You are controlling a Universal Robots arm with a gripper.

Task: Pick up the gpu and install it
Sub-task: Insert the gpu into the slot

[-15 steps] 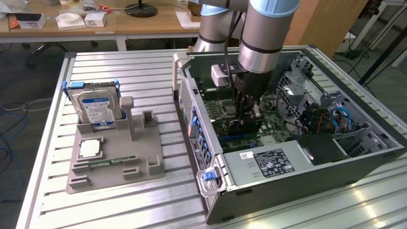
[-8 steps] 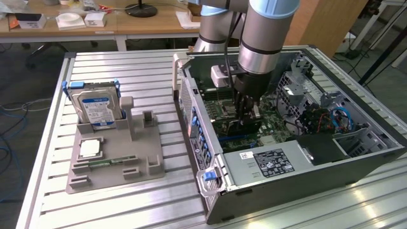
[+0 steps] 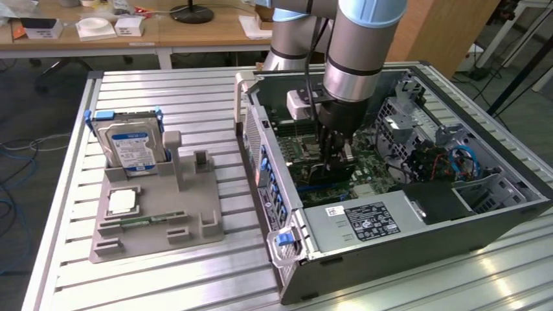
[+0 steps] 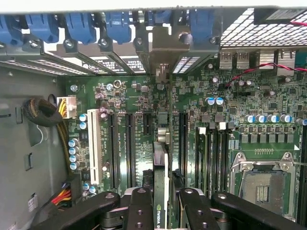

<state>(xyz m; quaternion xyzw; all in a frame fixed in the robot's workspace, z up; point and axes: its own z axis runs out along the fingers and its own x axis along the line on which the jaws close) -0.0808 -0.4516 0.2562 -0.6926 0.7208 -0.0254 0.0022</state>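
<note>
A lab: slatted aluminium workbench (image 3: pixel 173 91), cluttered desks (image 3: pixel 207 35) behind

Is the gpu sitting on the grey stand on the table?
No, the pincer holds the gpu edge-on over the green motherboard.

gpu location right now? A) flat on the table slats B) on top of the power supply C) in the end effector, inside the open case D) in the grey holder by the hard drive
C: the gpu sits edge-on in the grip of the end effector, inside the case over the motherboard and its slots.
</note>
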